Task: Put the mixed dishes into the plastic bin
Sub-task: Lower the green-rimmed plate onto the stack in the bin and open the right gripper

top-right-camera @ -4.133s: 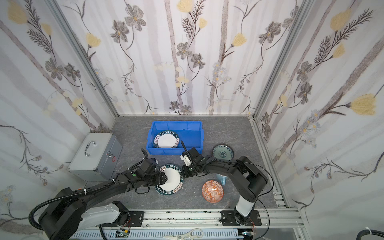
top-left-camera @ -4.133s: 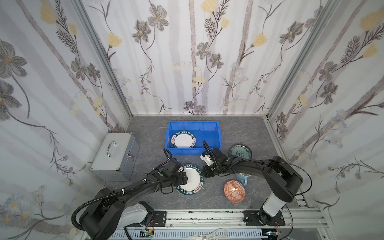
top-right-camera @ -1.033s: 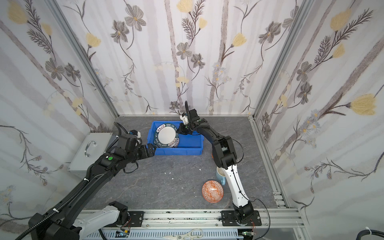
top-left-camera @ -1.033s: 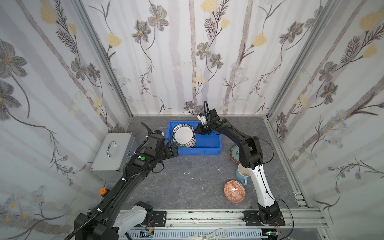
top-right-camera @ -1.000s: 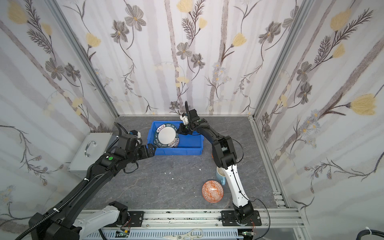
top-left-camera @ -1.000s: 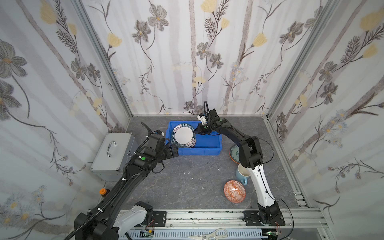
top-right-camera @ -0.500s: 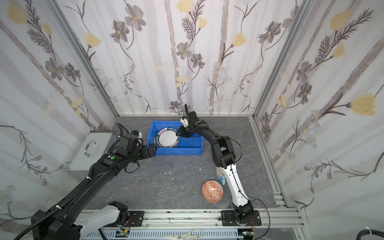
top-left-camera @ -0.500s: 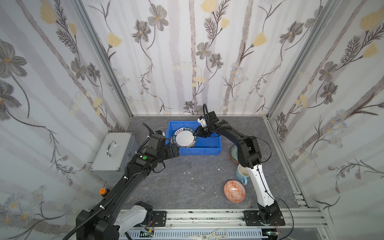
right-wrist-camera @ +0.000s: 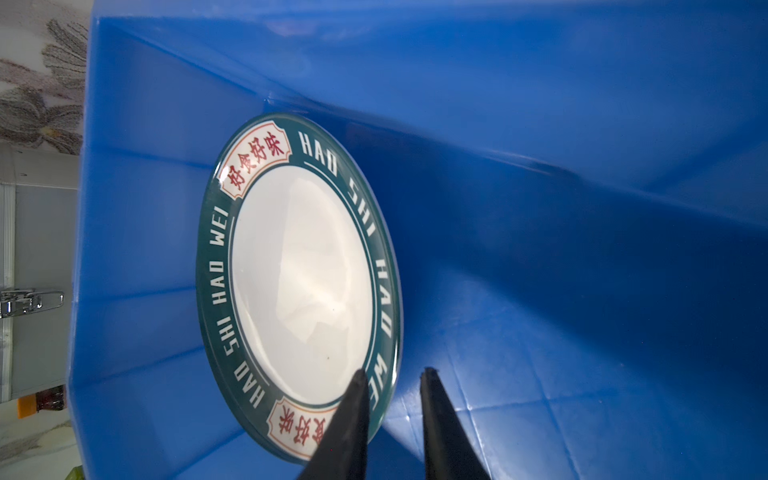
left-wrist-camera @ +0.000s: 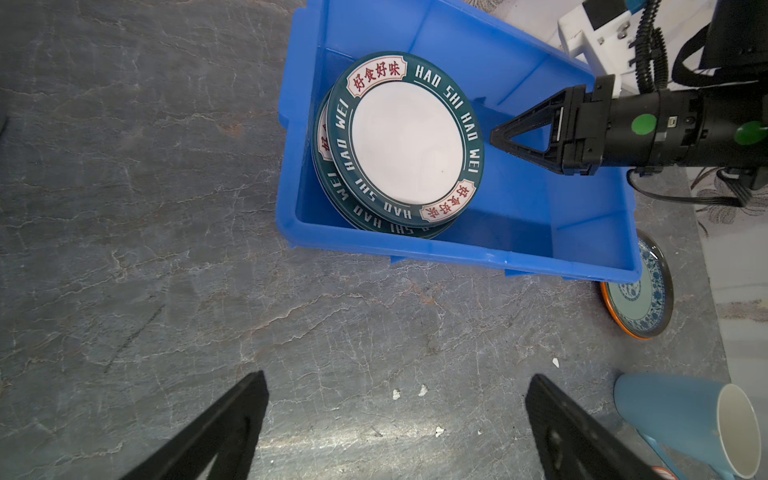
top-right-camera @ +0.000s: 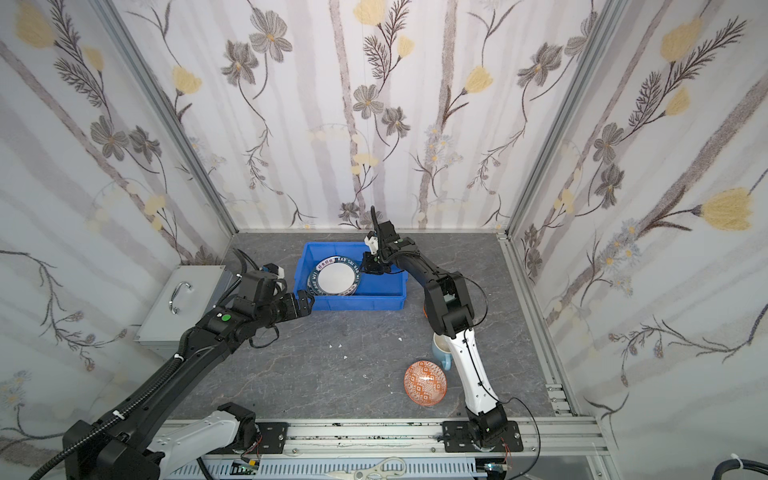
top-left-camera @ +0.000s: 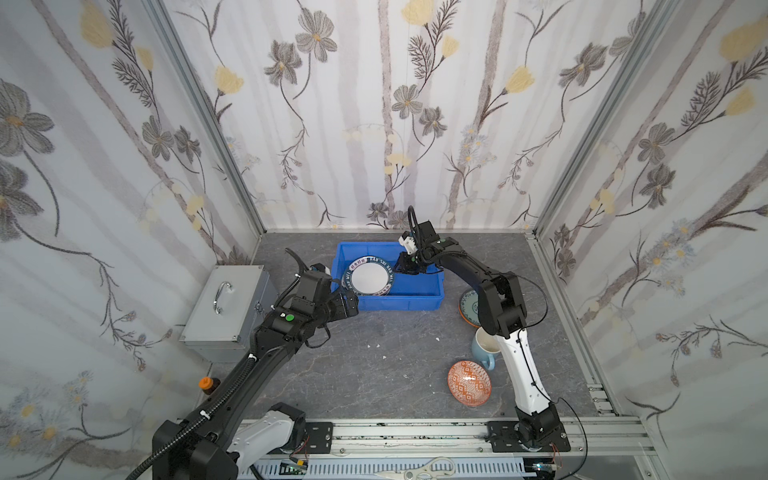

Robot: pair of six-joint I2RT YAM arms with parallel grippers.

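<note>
The bin [top-left-camera: 415, 298] is bright blue. The two plates [top-left-camera: 370, 279] in it are white in the middle, with dark green rims. The rims have white letters and red signs on cream patches.

Right of the bin, the teal plate [left-wrist-camera: 638, 297] is blue-green with dark blue swirls and an orange edge. The mug [left-wrist-camera: 665, 405] is light blue outside and white inside. The bowl [top-left-camera: 468, 382], near and right, is orange with white diamond shapes.

The case [top-left-camera: 224, 305] on the left is silver grey. The bottle [top-left-camera: 205, 383] has an orange cap.

The table [top-left-camera: 374, 374] is dark grey with thin pale cracks. The walls [top-left-camera: 374, 124] are white with grey stripes, grey flowers and yellow flowers.

The left arm [top-left-camera: 299, 309] and the right arm [top-left-camera: 498, 299] are black, with white parts near their bases. The left arm has a green dot.
</note>
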